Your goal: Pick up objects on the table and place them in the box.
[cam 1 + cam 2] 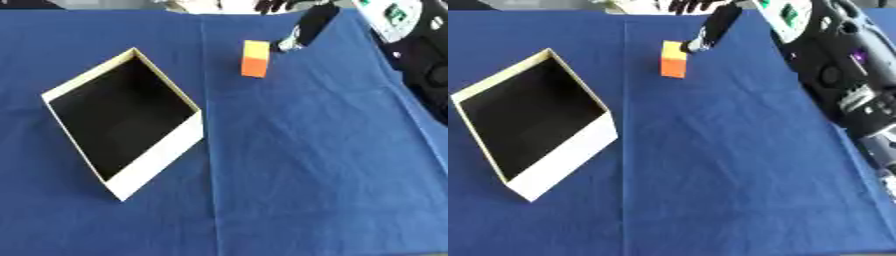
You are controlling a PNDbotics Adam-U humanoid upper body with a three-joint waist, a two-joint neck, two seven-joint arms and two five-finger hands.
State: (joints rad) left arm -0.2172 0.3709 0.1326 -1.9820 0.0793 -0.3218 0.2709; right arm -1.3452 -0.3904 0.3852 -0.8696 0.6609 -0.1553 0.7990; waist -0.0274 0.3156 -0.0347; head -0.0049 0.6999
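An orange block with a yellow top [255,59] stands upright on the blue cloth [306,150] near the far middle. My right hand [717,22] reaches in at the top edge. One long black digit slants down, and its tip lies against or just beside the block's upper right corner. The other fingers [271,6] spread along the far edge, apart from the block and cut off by the view. Nothing is held. A white box with a dark, empty inside [122,112] lies at the left, turned like a diamond. No left hand shows.
My right arm [842,80], black with silver parts and a green-lit panel, runs down the right side over the cloth. The table's far edge lies just behind the block. A seam in the cloth runs from far to near beside the box.
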